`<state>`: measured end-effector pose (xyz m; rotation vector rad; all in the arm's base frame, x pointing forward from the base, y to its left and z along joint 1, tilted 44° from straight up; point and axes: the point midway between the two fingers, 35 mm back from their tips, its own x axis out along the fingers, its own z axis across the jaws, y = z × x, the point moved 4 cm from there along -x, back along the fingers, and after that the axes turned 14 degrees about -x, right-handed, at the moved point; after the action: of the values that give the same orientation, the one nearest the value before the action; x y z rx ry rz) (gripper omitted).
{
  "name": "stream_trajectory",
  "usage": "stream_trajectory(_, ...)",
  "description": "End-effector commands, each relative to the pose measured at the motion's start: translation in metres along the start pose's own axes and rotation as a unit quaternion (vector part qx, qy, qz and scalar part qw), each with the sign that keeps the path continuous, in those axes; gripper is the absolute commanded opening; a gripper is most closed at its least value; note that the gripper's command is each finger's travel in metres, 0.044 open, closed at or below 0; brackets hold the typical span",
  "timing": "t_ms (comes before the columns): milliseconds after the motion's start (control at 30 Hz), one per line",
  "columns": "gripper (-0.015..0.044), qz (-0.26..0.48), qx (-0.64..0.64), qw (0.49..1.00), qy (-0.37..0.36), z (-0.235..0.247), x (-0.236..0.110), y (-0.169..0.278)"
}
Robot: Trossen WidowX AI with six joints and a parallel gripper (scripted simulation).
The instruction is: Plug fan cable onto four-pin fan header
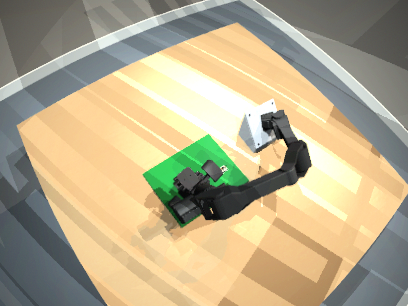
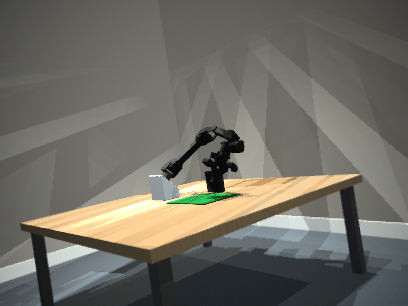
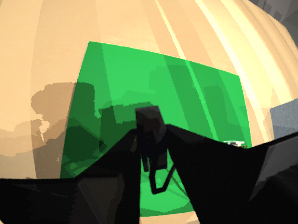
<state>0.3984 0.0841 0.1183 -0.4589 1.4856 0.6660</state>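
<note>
The green board (image 1: 167, 170) (image 2: 192, 200) (image 3: 133, 76) lies flat in the middle of the wooden table. Its small white fan header (image 1: 223, 168) (image 3: 233, 143) sits near the board's right edge. My gripper (image 1: 189, 184) (image 2: 215, 187) (image 3: 150, 132) hangs just above the board and is shut on the dark plug (image 3: 149, 123). A loop of cable (image 3: 160, 177) hangs under the plug. In the wrist view the plug is left of the header and apart from it. The black fan stands on the table just off the board's lower-right edge.
The arm's grey-white base block (image 1: 255, 132) (image 2: 161, 187) stands on the table behind the board. The arm's forearm (image 1: 250, 187) reaches over the board's right corner. The wooden table (image 1: 100, 125) extends on all sides.
</note>
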Motion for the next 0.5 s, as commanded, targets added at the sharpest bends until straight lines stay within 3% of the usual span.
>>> stream_trajectory(0, 0.0, -0.032, 0.006, 0.999, 0.013, -0.0004, 0.0015, 0.0033)
stream_trajectory(467, 0.0, -0.127, 0.019, 0.991, 0.031, 0.0039, 0.0007, 0.0132)
